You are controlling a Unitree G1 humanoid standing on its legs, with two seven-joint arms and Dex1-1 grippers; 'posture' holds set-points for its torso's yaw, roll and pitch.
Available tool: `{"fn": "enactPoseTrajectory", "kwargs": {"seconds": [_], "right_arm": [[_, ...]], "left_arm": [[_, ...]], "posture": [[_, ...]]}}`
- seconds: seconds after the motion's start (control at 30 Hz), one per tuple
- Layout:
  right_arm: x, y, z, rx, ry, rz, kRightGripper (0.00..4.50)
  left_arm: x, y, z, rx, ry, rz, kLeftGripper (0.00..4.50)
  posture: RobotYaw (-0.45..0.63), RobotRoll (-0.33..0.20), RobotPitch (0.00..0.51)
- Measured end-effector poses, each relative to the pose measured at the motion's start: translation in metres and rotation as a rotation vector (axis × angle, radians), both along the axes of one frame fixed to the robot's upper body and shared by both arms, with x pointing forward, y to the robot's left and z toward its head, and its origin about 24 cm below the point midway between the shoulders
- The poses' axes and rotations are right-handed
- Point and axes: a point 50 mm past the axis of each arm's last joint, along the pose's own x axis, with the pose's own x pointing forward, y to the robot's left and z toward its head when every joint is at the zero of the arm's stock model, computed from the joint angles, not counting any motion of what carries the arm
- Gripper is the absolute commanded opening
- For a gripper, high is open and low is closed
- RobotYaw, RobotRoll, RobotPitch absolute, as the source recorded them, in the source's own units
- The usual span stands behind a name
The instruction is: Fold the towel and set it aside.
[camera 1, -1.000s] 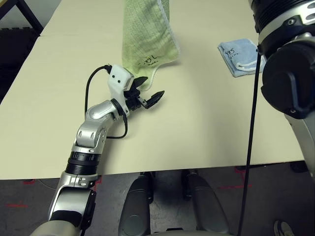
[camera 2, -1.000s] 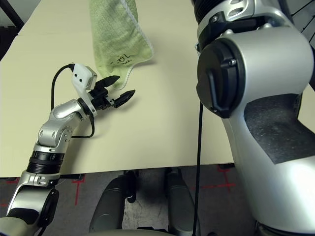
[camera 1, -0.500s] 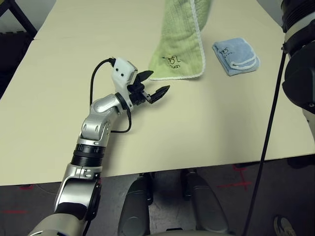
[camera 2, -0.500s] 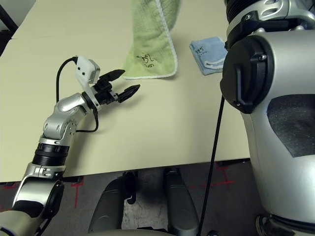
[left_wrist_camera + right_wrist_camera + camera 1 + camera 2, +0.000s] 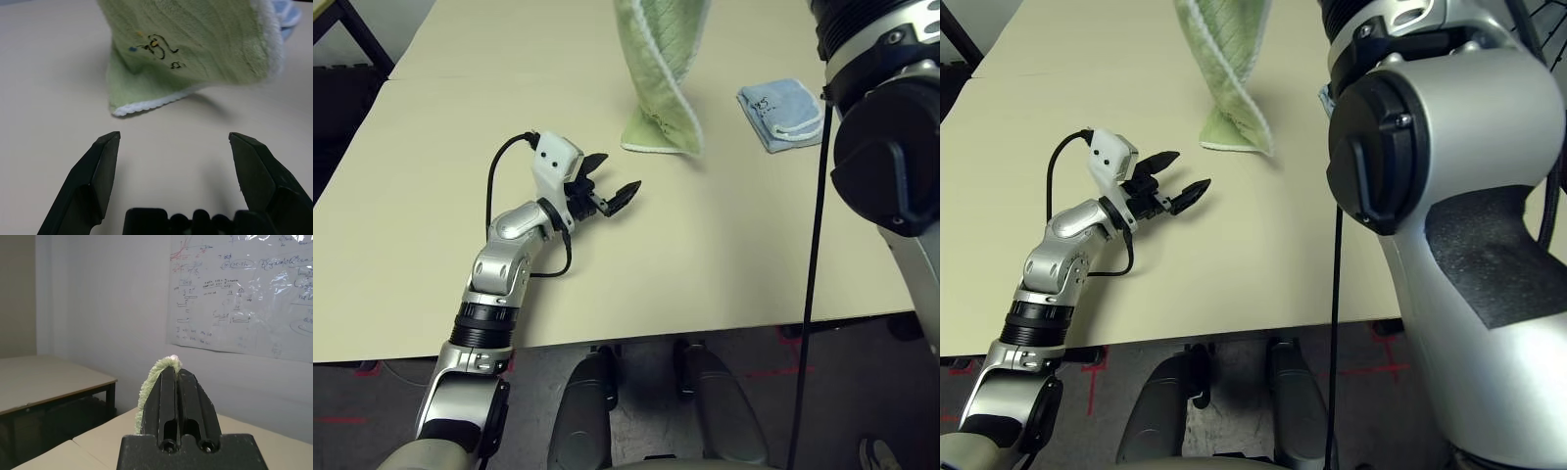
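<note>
1. Left eye view: the left gripper reaches level over the table, fingers spread wide and holding nothing, pointing toward the towel.
2. The towel, green terry with white stitched edging, hangs at centre, its lower end touching the table; its dark embroidered logo is not readable.
3. The right gripper, raised high, is clamped on the towel's edge.
4. A folded blue cloth lies far right.

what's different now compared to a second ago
The towel, hanging from the shut right gripper, has swung and twisted: its lower end sat left a second ago, swung toward the blue cloth, and now hangs between, turned edge-on, still grazing the table. The left gripper stays open just short of the hem, barely shifted. The blue cloth has not moved.
</note>
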Motion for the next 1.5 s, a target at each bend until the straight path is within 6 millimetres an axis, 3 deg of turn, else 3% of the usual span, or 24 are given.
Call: {"fn": "enactPoseTrajectory", "kwargs": {"seconds": [0.2, 0.53, 0.7, 0.93, 1.17, 1.3, 1.5], "right_arm": [[0.002, 0.005, -0.004, -0.003, 0.011, 0.006, 0.03], [0.004, 0.002, -0.007, -0.002, 0.016, -0.003, 0.03], [0.004, 0.002, -0.007, -0.001, 0.018, -0.003, 0.03], [0.004, 0.003, -0.008, -0.001, 0.02, -0.001, 0.03], [0.006, 0.001, -0.01, 0.001, 0.024, -0.006, 0.03], [0.005, 0.001, -0.009, 0.001, 0.023, -0.006, 0.0], [0.005, 0.001, -0.009, 0.002, 0.02, -0.006, 0.0]], "left_arm": [[0.003, -0.024, 0.009, -0.079, -0.003, -0.029, 4.5], [-0.009, -0.017, -0.011, -0.053, 0.199, -0.107, 4.5], [-0.011, -0.017, -0.003, -0.114, 0.217, -0.101, 4.5], [-0.005, -0.037, 0.015, -0.229, 0.195, -0.098, 4.5], [-0.005, -0.045, 0.012, -0.235, 0.22, -0.095, 4.5], [-0.005, -0.045, 0.009, -0.24, 0.248, -0.074, 3.17], [-0.005, -0.05, 0.004, -0.293, 0.322, -0.054, 0.8]], "posture": [[0.04, 0.0, 0.193], [0.04, 0.0, 0.196], [0.05, 0.0, 0.2], [0.04, 0.0, 0.201], [0.03, 0.0, 0.203], [0.04, 0.0, 0.204], [0.04, 0.0, 0.204]]}}
